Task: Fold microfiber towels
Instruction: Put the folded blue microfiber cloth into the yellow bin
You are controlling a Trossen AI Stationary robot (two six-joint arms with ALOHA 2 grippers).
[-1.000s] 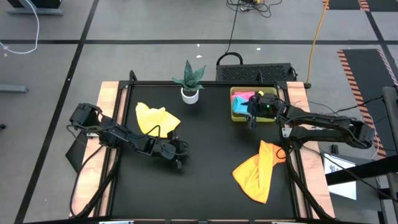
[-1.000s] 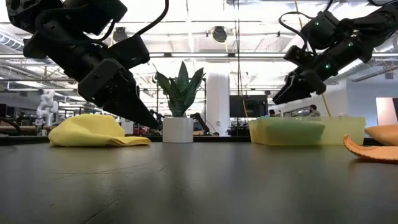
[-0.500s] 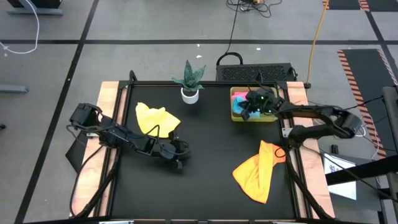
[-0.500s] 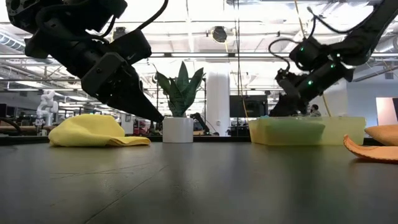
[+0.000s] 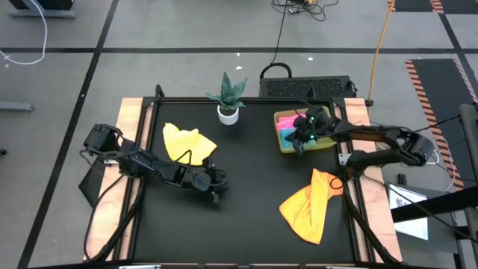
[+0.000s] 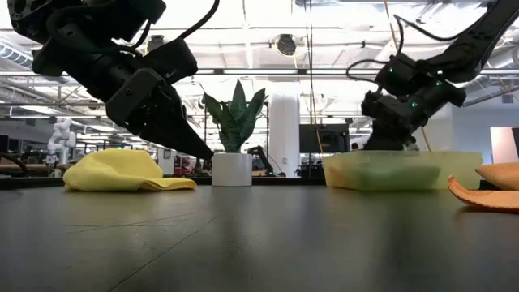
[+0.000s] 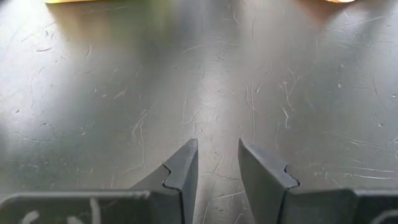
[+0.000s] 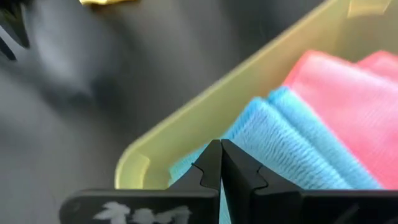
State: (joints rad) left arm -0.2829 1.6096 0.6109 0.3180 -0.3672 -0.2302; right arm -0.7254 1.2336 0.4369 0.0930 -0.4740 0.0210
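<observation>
A yellow-green tray (image 5: 325, 143) at the far right holds a pink towel (image 8: 348, 106) and a light blue towel (image 8: 292, 143). My right gripper (image 8: 220, 163) is shut, reaching down into the tray at the blue towel's edge, just inside the tray wall (image 8: 186, 137). In the low view the wall (image 6: 389, 172) hides its tips. A yellow towel (image 5: 187, 142) lies bunched at the far left. An orange towel (image 5: 310, 205) lies at the near right. My left gripper (image 7: 217, 162) hovers open over bare table near the middle (image 5: 215, 196). My right gripper's shut fingertips (image 8: 211, 158) slant down into the tray at the blue towel's edge (image 8: 249, 134) beside the tray wall. I cannot tell whether they touch the towel or have any cloth between them.
A small potted plant (image 5: 228, 101) stands at the far edge, between the yellow towel and the tray. The orange towel's far end reaches the table's right rim (image 5: 345, 187). Bare black tabletop (image 5: 246, 217) spreads between the arms.
My right gripper has rolled and sunk from above the tray's near side down into the tray. The tray has slid a little toward the near edge and turned slightly.
</observation>
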